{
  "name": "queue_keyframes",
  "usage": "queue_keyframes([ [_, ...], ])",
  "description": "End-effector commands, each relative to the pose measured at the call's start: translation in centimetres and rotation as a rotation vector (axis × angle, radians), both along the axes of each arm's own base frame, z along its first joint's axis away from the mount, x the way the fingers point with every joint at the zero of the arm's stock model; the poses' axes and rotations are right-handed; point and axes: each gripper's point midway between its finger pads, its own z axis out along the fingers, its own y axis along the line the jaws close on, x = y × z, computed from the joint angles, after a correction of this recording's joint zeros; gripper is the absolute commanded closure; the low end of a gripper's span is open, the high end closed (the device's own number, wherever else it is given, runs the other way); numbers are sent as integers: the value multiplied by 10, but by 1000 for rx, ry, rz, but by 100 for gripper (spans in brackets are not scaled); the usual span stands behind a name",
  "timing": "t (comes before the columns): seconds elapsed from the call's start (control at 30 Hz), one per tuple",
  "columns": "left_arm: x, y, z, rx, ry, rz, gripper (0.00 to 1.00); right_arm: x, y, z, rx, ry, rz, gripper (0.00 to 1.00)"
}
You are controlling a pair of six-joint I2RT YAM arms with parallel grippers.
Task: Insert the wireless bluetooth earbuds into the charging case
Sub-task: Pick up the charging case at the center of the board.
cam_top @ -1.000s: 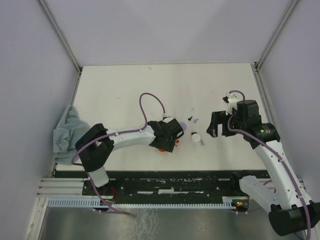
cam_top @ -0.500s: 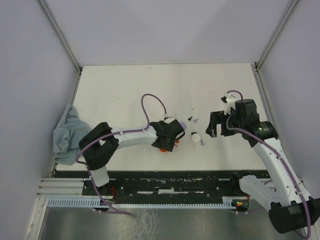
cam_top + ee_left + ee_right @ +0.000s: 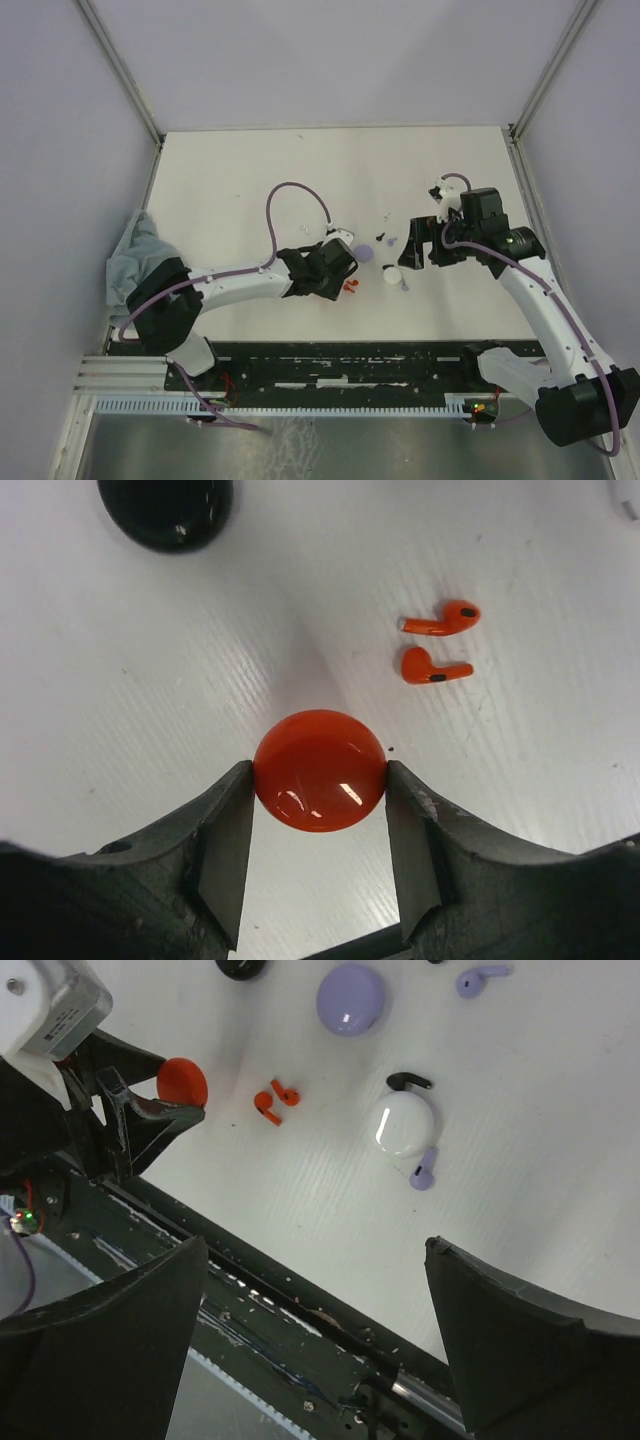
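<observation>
**Red charging case clamped in the left gripper; red earbuds loose on the table**

Closed from both sides onto the round, glossy red charging case, one dark finger pressed against each flank. Case a little above the white table.

Just beyond the case and a little to its right in the left wrist view: the two red earbuds, lying side by side on the bare table. Close together, not touching, stems pointing opposite ways. Apart from the red charging case and inside no case.

Farther off, at the upper left of that view: a black case, partly cut off by the frame edge.

Spread wide and holding nothing: the right gripper, hanging above the table, well apart from everything below it.

Under it, in the right wrist view: a white case, with a black earbud against its far rim and a lavender earbud just beside its near rim. Touching the rim or only next to it, cannot tell. Beyond those, a lavender case, and near it, apart, a second lavender earbud.

Seen from above, all cases and buds clustered between the two grippers near the middle of the table. At the table's left edge, well apart from the rest: a crumpled grey-blue cloth.
</observation>
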Motion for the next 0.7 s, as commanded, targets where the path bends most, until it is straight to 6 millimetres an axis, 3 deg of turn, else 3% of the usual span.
queue_keyframes([
  [0.0, 28, -13, 58, -60, -237, -170, 61, 14, 31, 36, 167, -84, 66, 1],
  [0.13, 33, -16, 94, -97, -379, -311, 69, 22, 46, 48, 255, -135, 92, 1],
  [0.3, 28, -19, 132, -133, -561, -522, 71, 30, 64, 63, 346, -192, 133, 3],
  [0.53, 6, -23, 160, -110, -796, -879, 76, 34, 88, 70, 407, -215, 190, 12],
  [0.67, 4, -20, 171, -27, -910, -1003, 75, 35, 105, 71, 429, -201, 223, 17],
])
